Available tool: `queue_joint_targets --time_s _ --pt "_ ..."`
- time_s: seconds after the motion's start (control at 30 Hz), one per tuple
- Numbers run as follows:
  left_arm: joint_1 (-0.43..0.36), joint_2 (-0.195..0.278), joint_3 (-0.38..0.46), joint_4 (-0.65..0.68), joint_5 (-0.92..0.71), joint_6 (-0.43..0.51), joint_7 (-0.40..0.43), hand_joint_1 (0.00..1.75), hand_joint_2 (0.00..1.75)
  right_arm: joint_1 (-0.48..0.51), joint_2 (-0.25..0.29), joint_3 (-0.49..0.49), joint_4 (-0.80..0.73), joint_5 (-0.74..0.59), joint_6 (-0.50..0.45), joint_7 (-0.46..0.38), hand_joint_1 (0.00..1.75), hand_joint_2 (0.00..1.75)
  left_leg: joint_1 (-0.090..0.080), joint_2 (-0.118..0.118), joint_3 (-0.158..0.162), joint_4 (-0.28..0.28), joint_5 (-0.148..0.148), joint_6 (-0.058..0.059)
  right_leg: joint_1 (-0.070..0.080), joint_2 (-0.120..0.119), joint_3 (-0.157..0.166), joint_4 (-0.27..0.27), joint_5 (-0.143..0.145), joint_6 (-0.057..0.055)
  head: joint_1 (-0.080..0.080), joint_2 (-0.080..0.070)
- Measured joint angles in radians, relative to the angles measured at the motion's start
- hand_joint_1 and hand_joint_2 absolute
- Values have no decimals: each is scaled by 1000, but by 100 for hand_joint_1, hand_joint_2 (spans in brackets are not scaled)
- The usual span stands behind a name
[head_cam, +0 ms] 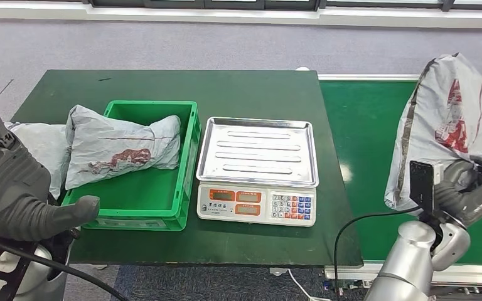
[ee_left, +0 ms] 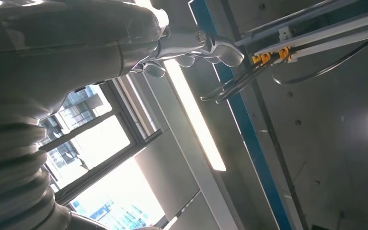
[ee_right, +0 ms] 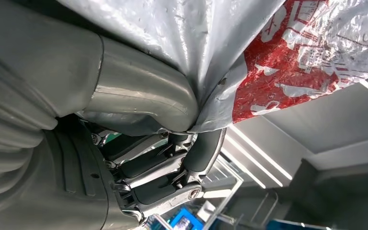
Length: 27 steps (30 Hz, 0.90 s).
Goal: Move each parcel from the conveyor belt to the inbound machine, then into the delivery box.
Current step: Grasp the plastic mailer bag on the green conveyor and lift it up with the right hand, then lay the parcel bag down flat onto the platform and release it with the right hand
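Parcel transfer, part-way: one grey parcel lies in the green crate, another is lifted.

The right hand grips a grey-and-red parcel above the conveyor belt, right of the empty scale; weighing and boxing remain. The left hand holds nothing, thumb extended, left of the scale.

Grey parcel upright (red print), held.

A parcel-sorting station in an industrial hall: a green conveyor belt on the right, beside it a green surface carrying a weighing scale and a green plastic crate; grey carpeted floor, concrete ceiling with strip lights.
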<state>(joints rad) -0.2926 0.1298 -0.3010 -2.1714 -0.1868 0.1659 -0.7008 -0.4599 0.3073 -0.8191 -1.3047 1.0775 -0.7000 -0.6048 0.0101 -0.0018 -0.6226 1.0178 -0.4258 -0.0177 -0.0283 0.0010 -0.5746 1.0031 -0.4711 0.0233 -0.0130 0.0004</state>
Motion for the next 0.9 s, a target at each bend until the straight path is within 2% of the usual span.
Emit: queue_joint_targets --time_s 0.27,0.33,0.37,0.47,0.5,0.57,0.63,0.73,0.9 --pt "0 -5 0 10 0 -2 0 0 175 -1 22 24 -37 37 0 -20 175 175 0 0 0 0 0 0 0 1 1 1 0 0 0 0" --pt "-8 -13 0 23 9 -26 0 0 175 -14 32 85 -17 147 0 61 175 175 0 2 0 0 0 0 1 1 0 1 1 -1 0 0" --pt "-16 -20 0 31 15 -41 0 0 175 -25 36 130 -2 226 1 135 175 175 0 3 0 -1 0 -1 1 2 0 2 1 -1 0 0" --pt "-40 -43 0 58 27 -82 2 0 175 -78 40 398 96 450 4 483 175 175 1 8 0 -1 2 -2 1 7 -3 2 3 -3 0 0" --pt "-46 -50 0 65 30 -95 3 0 175 -100 39 509 142 487 5 597 175 175 1 9 0 -1 3 -3 1 7 -4 3 3 -3 0 0" --pt "-54 -58 0 74 34 -112 3 0 175 -139 37 684 225 496 4 734 175 175 2 8 0 -1 4 -3 2 7 -5 3 4 -4 0 0" --pt "-64 -64 0 84 37 -122 3 0 175 -173 37 817 304 497 4 797 175 175 3 7 -1 -1 4 -3 3 6 -5 3 3 -4 0 0" --pt "-79 -71 -1 99 39 -125 3 0 175 -222 38 969 423 498 5 808 175 175 3 7 -1 -1 4 -4 3 6 -5 3 3 -4 0 0" --pt "-90 -76 -7 113 39 -120 3 0 175 -260 38 1091 536 497 4 799 175 175 3 4 -2 -1 3 -3 3 4 -5 3 3 -4 0 0"
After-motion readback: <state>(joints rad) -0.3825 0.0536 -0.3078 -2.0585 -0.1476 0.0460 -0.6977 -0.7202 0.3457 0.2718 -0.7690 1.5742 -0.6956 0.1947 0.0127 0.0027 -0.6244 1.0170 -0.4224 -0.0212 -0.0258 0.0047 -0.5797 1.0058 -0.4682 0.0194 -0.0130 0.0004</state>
